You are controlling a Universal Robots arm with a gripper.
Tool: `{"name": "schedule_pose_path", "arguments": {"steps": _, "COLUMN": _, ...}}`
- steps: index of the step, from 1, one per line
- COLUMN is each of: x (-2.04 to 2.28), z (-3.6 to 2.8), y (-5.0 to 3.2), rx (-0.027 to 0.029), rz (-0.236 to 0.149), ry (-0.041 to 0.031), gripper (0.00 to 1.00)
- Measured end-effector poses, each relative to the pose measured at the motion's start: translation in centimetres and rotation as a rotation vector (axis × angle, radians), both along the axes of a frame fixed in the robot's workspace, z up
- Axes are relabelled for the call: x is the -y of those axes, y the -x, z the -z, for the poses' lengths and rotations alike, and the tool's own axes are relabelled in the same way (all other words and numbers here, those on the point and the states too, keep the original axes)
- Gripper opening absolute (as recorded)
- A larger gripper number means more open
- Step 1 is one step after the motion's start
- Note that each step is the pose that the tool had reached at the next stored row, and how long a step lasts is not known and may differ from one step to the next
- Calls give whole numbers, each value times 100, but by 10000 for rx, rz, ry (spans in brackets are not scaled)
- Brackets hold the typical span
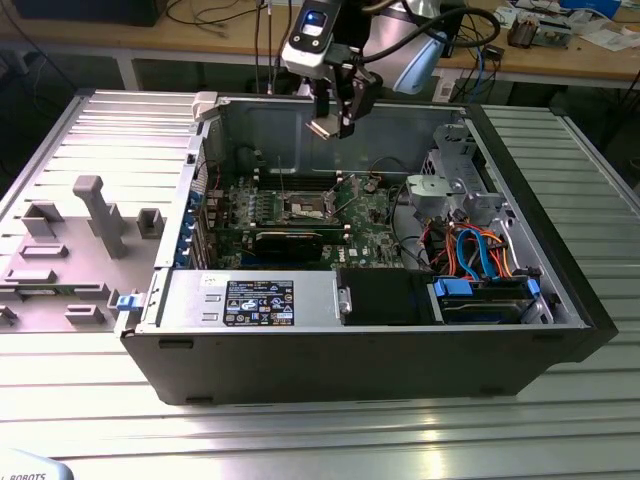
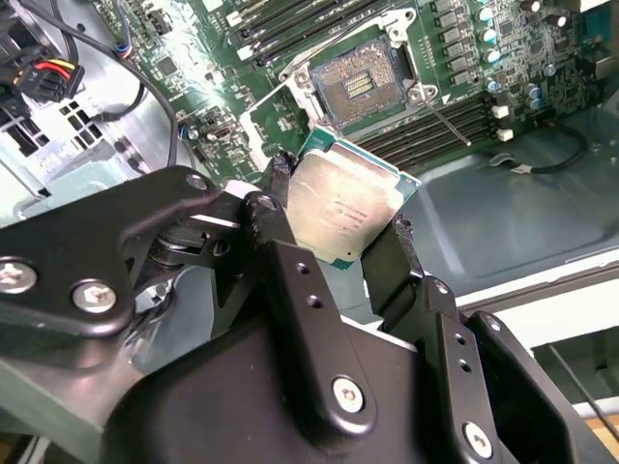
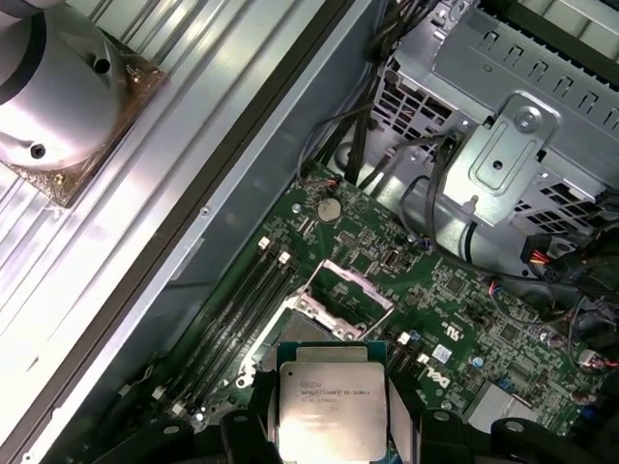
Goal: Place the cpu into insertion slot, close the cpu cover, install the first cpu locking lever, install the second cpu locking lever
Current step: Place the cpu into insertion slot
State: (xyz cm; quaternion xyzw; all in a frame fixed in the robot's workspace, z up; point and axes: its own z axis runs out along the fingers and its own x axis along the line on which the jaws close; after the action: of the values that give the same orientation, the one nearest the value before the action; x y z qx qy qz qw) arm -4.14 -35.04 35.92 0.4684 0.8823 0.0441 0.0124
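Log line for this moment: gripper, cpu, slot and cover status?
gripper: shut on cpu | location: above the open computer case | insertion slot: empty | cpu cover: open

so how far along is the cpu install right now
Done: the cpu is picked up, clamped in the gripper above the case. In hand: it hangs over the board, not yet in the socket. Left: the socket is empty and its cover is up, so seating, closing and latching remain.

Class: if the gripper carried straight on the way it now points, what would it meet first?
Probably the insertion slot, the cpu in the gripper touching first; depth is unclear, so it might be the surrounding board.
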Motion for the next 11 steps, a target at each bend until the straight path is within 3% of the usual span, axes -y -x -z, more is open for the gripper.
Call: {"name": "schedule_pose_path", "arguments": {"steps": 11, "x": 0, "z": 8, "y": 0, "rx": 0, "rz": 1061, "ry": 0, "gripper": 55}}
